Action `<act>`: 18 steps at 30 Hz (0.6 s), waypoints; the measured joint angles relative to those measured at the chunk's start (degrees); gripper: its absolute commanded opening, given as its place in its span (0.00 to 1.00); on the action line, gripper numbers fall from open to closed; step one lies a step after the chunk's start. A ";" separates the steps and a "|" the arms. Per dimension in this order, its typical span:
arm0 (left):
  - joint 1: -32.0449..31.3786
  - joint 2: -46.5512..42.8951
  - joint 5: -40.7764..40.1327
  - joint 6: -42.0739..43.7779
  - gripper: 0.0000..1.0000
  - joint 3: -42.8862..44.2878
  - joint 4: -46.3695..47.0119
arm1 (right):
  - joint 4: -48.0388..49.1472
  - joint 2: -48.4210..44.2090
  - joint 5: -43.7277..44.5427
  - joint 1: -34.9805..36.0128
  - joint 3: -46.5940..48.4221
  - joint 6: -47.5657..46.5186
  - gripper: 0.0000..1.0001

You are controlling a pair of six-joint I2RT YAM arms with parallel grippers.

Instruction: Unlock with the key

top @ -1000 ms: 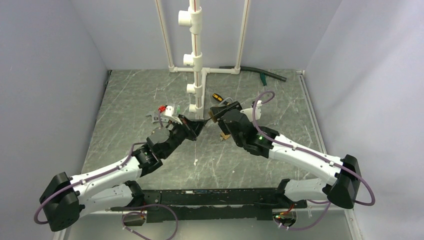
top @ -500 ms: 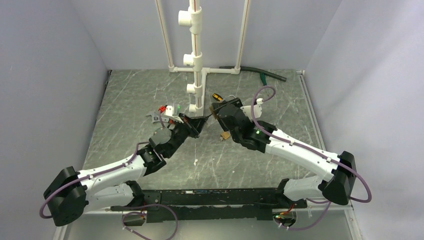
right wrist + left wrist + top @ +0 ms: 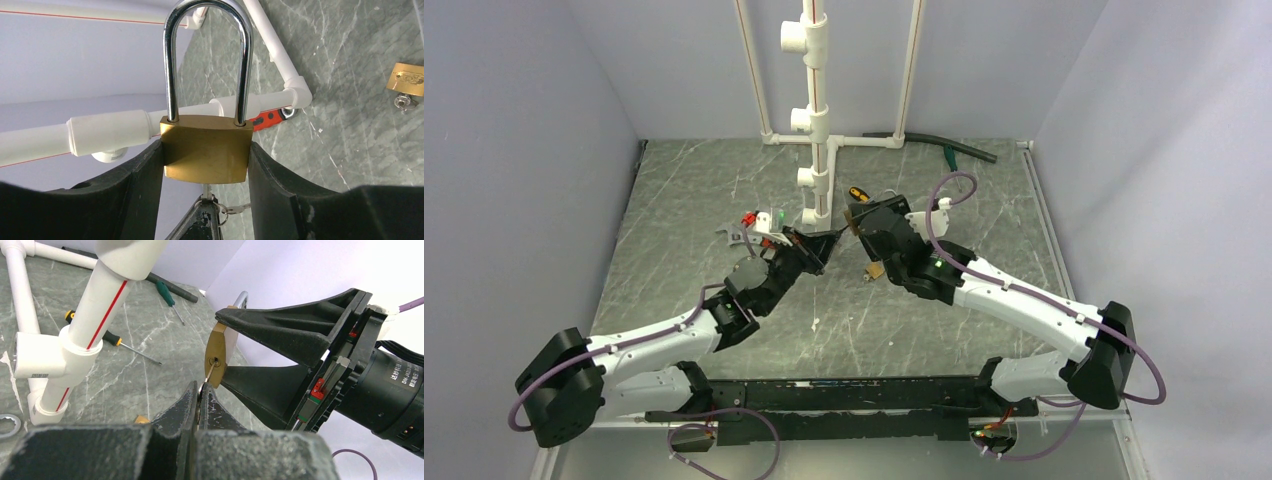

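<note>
My right gripper [image 3: 206, 152] is shut on the sides of a large brass padlock [image 3: 206, 148] and holds it off the table. Its steel shackle [image 3: 207, 55] sits with both legs in the body. The thin silver key [image 3: 210, 373] is pinched in my shut left gripper [image 3: 201, 390]. The key's blade reaches into the keyhole in the padlock's underside [image 3: 218, 352]. From the right wrist, the key [image 3: 206, 190] enters from below, with a ring and a second key hanging beside it. In the top view both grippers meet at the padlock [image 3: 850, 230].
A small brass padlock [image 3: 407, 80] with its own key lies on the table, also seen from above [image 3: 874, 272]. A white PVC pipe frame [image 3: 816, 120] stands just behind. A black-and-orange screwdriver [image 3: 95, 329], green screwdriver [image 3: 167, 293], red-handled wrench [image 3: 742, 232] and black hose [image 3: 934, 143] lie around.
The right gripper with the padlock moved slightly up and left a second ago. The left arm followed, keeping the key at the padlock. Little has shifted in the last half second.
</note>
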 measured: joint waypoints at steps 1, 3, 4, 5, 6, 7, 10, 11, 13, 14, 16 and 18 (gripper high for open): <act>0.00 0.04 -0.04 0.00 0.00 -0.11 0.31 | 0.17 0.00 0.00 0.00 0.00 -0.07 0.00; 0.00 0.59 -0.13 0.00 0.00 -0.20 1.27 | 0.50 0.00 0.20 0.00 0.00 -0.68 0.00; 0.00 0.92 -0.11 -0.02 0.00 -0.20 1.70 | 0.52 0.00 0.39 0.00 0.00 -1.05 0.00; 0.00 1.33 -0.04 0.00 0.00 -0.20 2.19 | 0.55 0.00 0.63 0.00 0.00 -1.60 0.00; 0.00 1.57 -0.02 0.04 0.00 -0.20 2.43 | 0.59 0.00 0.81 0.00 0.00 -2.43 0.00; 0.00 1.75 0.04 0.13 0.00 -0.20 2.54 | 0.72 -0.04 0.92 0.00 -0.04 -3.15 0.00; -0.02 1.20 0.79 0.31 0.00 -0.07 1.20 | 1.77 -0.98 0.90 0.07 -1.33 -5.25 0.00; -0.09 0.76 1.31 0.42 0.00 0.00 0.28 | 1.88 -1.68 0.72 0.20 -2.05 -5.64 0.00; -0.35 -0.22 2.36 0.63 0.00 0.00 -1.18 | 1.68 -3.10 0.57 0.68 -3.13 -5.92 0.00; -0.44 -0.90 3.15 0.76 0.00 0.00 -1.90 | 1.57 -3.82 0.57 0.98 -3.50 -6.03 0.00; -0.48 -2.08 4.44 1.11 0.00 0.02 -2.73 | 1.29 -5.01 0.50 1.51 -3.80 -6.05 0.00; -0.48 -3.21 5.22 1.49 0.00 0.02 -3.48 | 1.14 -5.64 0.57 1.95 -3.80 -6.03 0.00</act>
